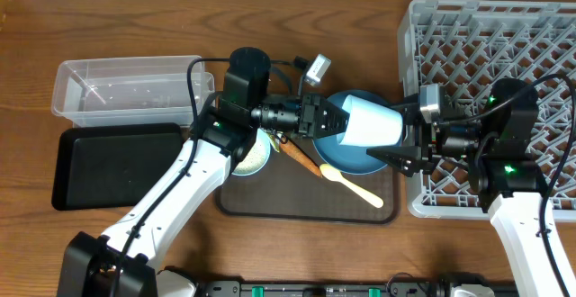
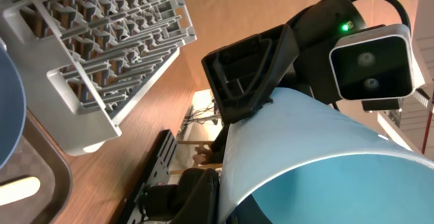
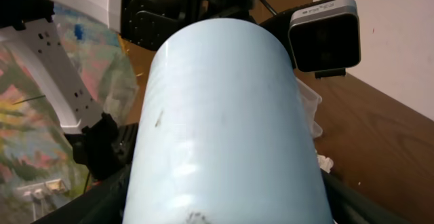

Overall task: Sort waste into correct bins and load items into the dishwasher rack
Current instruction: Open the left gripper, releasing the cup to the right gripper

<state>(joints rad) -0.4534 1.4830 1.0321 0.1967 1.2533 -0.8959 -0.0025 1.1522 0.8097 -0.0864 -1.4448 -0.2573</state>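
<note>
Eyes across every surface, and nothing reads: no word, number or brand mark comes out legibly. The light blue cup [image 3: 224, 129] fills the right wrist view with a plain wall (only a couple of dark specks on it). The wrist camera [image 2: 371, 64] shows lenses but no lettering. The dishwasher rack [image 1: 486, 27] is bare grey lattice.

Twin robot arms in white and black

The left arm [image 1: 180, 184] and right arm [image 1: 526, 220] wear glossy white shells over black joints, trailed by thin black cables [image 1: 192, 85]. The left gripper [image 1: 337, 121] and right gripper [image 1: 405, 148] are matte black. Each wrist carries a boxy silver-grey camera [image 2: 371, 64], and small green lights [image 1: 491, 99] glow on the right arm.
</note>
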